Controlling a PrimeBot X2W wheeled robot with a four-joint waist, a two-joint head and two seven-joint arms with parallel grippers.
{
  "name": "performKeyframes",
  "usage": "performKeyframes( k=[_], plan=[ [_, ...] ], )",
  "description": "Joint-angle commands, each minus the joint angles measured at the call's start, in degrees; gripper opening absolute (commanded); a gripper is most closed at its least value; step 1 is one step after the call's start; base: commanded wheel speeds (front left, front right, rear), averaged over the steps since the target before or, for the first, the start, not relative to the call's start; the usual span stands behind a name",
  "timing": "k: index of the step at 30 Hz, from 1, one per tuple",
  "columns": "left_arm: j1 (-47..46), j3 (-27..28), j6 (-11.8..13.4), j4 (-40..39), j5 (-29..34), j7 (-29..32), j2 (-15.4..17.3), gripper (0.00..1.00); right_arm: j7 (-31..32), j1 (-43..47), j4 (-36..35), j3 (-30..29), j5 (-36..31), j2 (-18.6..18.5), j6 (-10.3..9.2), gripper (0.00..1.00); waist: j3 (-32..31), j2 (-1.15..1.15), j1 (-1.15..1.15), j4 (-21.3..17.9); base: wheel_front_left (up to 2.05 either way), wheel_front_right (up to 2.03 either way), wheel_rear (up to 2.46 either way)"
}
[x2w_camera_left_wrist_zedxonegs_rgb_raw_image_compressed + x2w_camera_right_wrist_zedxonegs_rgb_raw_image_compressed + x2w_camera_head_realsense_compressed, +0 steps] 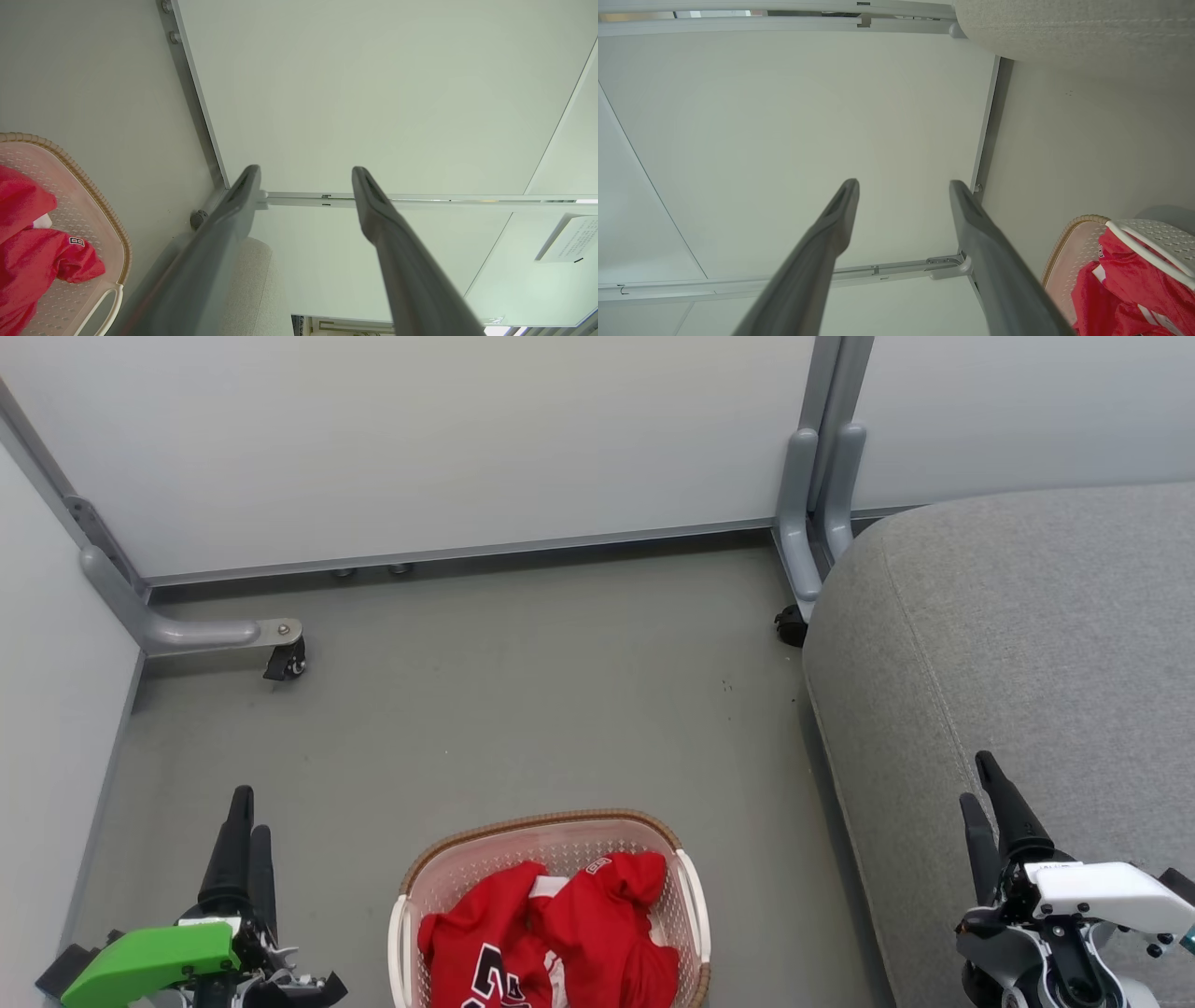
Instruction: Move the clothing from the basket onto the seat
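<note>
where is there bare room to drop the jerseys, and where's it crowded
The seat is bare from its rounded edge to the wall panel; so is the floor beyond the basket, which is crowded with red clothing.

Basket (540, 822), perhaps seat (1027, 644), on grey floor (523, 691)

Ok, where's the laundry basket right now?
The basket sits on the floor at the head view's bottom centre, left of the seat, holding the red jerseys.
</note>
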Motion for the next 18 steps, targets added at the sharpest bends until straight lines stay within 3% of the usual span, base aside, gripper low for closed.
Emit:
performKeyframes(
  k=[1, 7, 18],
  plan=[
    [-0.51, 0.52, -0.19, -0.98, 0.36, -0.65, 0.25, 1.0, -0.68, -0.41, -1.21, -0.41, -1.93, -0.31, 0.02, 1.0, -0.07, 0.0, 0.0, -0.05, 0.0, 0.0, 0.0],
    [-0.72, 2.87, -0.22, -0.49, 2.9, -2.12, 0.29, 1.0, -2.16, -0.97, -2.38, -1.56, -9.07, -0.36, 0.02, 1.0, -0.25, 0.0, 0.0, -0.27, 0.0, 0.0, 0.0],
    [-1.61, 6.41, -0.27, -3.57, 11.22, -4.64, 0.37, 1.0, -4.71, -1.67, -8.95, 0.6, -28.24, -1.76, 0.02, 1.0, -0.12, 0.0, 0.0, -0.79, 0.0, 0.0, 0.0]
  ],
)
